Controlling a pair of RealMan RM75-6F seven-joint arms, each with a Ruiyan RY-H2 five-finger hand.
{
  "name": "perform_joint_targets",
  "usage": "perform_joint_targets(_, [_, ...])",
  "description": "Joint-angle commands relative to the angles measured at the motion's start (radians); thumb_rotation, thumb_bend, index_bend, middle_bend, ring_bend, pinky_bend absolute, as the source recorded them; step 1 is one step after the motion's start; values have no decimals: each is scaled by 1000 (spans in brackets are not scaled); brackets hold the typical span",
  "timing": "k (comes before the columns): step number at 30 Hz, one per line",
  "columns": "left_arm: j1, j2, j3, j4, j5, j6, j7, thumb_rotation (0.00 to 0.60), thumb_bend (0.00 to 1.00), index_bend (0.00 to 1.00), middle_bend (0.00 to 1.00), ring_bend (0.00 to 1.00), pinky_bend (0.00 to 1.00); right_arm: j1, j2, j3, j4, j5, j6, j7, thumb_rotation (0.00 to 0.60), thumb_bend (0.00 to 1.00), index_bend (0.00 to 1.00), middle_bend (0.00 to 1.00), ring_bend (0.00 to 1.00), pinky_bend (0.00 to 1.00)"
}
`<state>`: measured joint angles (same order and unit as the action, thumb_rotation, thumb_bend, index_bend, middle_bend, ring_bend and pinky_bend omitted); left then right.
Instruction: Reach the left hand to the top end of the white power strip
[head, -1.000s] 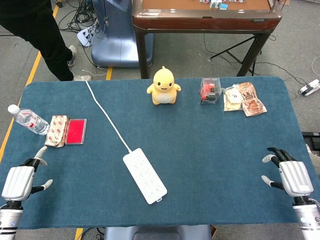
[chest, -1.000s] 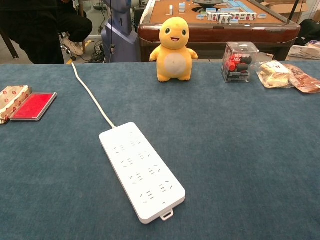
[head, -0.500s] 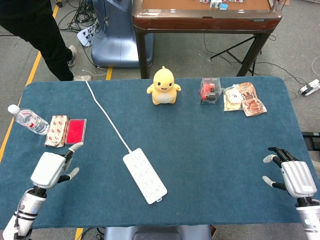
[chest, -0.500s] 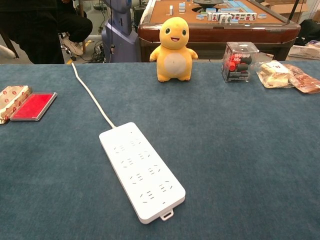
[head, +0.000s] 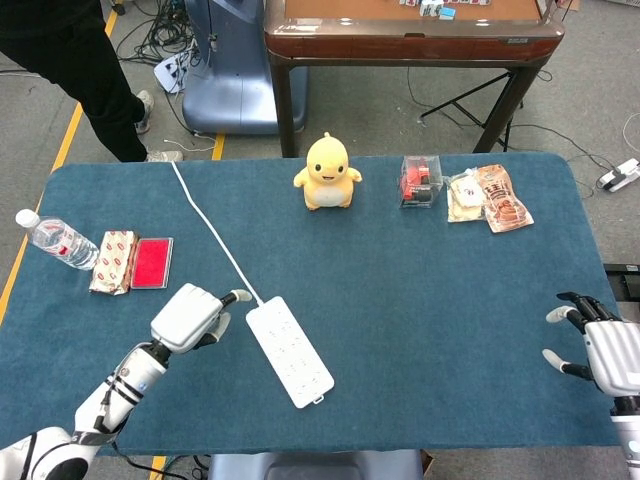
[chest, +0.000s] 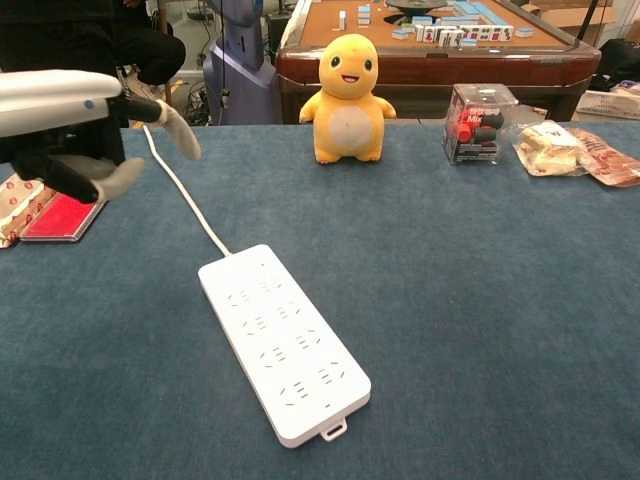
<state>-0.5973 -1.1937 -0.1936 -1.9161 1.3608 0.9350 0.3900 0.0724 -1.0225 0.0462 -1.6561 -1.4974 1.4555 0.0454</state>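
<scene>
The white power strip (head: 290, 350) lies slantwise on the blue table, its cord (head: 212, 230) running from its top end to the far left edge. In the chest view the strip (chest: 283, 340) fills the near middle. My left hand (head: 190, 317) hovers just left of the strip's top end, fingers extended toward it, holding nothing; the chest view shows the left hand (chest: 70, 125) raised above the table at the upper left. My right hand (head: 605, 350) stays open at the table's right edge, far from the strip.
A yellow plush toy (head: 327, 173) stands at the back middle. A clear box (head: 420, 181) and snack packets (head: 490, 197) lie at the back right. A red case (head: 152, 263), a wrapped packet (head: 115, 262) and a water bottle (head: 56, 240) sit at the left.
My left hand has swung from the near left corner rightward and up, close to the strip's top end, and entered the chest view. The right hand drifted slightly outward.
</scene>
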Motion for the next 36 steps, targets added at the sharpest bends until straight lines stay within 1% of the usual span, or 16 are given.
perform_joint_targets(1, [-80,-38,-23,-16,-130,-71,89,600,650,322,1000,1000,1000,2,7,4,-4,0,1,4,600,69,419,253,213,472])
perform_joint_targets(7, [-132,-99,6,20,-244,-78,165,600,649,302,1000,1000,1000,6,18,8,-9,5,-8,9,600,68,419,256,213,472])
perform_joint_targets(15, [-162,-155,58,68,-304,-61,202,600,649,281,1000,1000,1000,13,15,7,-11,4,-21,3,600,68,419,256,213,472])
perform_joint_targets(26, [-192,-176,110,108,-398,-49,241,600,649,253,1000,1000,1000,27,4,8,-14,10,-44,-14,600,68,419,256,213,472])
perform_joint_targets(36, [-212,-176,140,107,-427,-44,241,600,650,254,1000,1000,1000,38,0,9,-19,16,-62,-26,600,69,419,256,213,472])
